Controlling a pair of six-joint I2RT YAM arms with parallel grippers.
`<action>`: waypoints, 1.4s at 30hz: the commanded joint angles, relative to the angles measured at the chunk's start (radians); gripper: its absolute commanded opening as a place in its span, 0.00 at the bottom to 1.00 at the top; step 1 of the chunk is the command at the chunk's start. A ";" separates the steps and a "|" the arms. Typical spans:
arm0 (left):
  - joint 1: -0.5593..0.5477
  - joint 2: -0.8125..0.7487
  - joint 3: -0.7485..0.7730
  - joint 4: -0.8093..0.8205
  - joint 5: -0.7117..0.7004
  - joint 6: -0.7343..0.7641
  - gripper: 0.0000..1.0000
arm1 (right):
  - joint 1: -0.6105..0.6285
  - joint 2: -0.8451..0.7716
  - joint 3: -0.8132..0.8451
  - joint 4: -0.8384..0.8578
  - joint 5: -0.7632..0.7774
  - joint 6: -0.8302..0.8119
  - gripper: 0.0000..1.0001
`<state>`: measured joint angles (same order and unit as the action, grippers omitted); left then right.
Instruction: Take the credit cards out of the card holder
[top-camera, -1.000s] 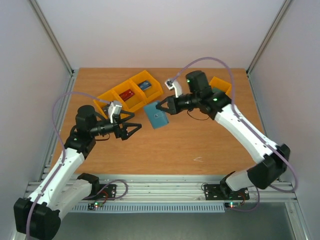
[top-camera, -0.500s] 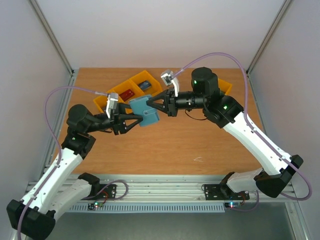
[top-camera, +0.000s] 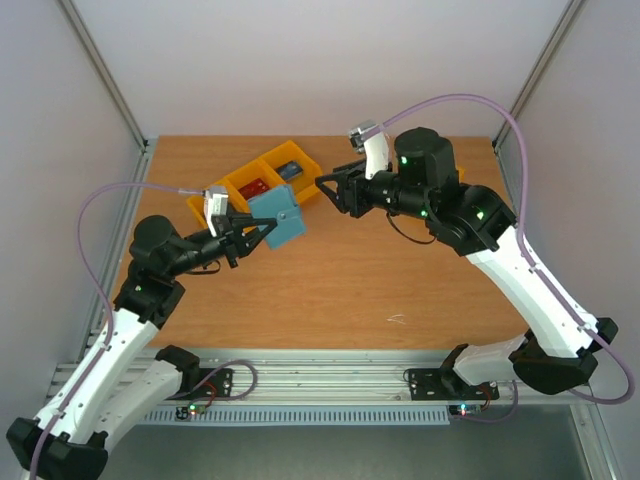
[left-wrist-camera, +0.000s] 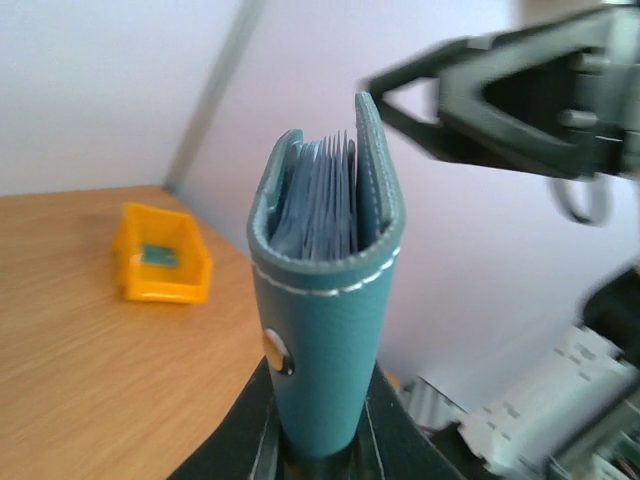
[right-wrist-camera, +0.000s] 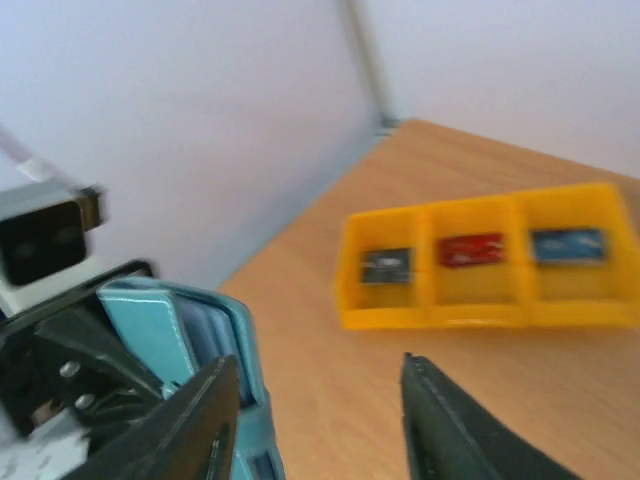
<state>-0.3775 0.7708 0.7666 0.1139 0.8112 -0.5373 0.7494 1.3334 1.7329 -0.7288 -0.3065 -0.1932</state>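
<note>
The card holder (top-camera: 277, 217), a blue-teal wallet, hangs above the table with my left gripper (top-camera: 258, 231) shut on its lower end. In the left wrist view it stands upright (left-wrist-camera: 325, 320) between the jaws, snap stud on its side, slightly spread at the top with thin layered edges (left-wrist-camera: 325, 190) inside; I cannot tell cards from pockets. My right gripper (top-camera: 333, 192) is open, a little to the right of the card holder and apart from it. In the right wrist view the card holder (right-wrist-camera: 215, 330) lies just beyond the left finger (right-wrist-camera: 200, 425). Credit cards lie in the bins: dark grey (right-wrist-camera: 385, 265), red (right-wrist-camera: 470, 248), blue (right-wrist-camera: 568, 243).
A row of three joined orange bins (top-camera: 262, 178) stands at the back left of the table, just behind the card holder. A single small orange bin (left-wrist-camera: 160, 255) with a dark card in it stands on the table farther off. Grey walls close in both sides.
My left gripper has shut on the card holder and carried it up. My right gripper has let go of it, opened and drawn back to the right.
</note>
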 joint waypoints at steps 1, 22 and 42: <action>-0.001 -0.016 0.029 -0.189 -0.295 0.064 0.00 | 0.135 0.049 0.094 -0.245 0.546 -0.061 0.50; -0.001 0.016 0.034 -0.125 -0.261 0.001 0.00 | 0.350 0.406 0.289 -0.236 0.696 0.008 0.31; -0.006 0.030 0.031 -0.093 -0.300 -0.002 0.00 | 0.380 0.552 0.398 -0.432 0.648 0.100 0.39</action>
<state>-0.3756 0.8135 0.7666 -0.1486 0.4976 -0.5350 1.1057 1.8336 2.1117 -1.0664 0.4232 -0.1200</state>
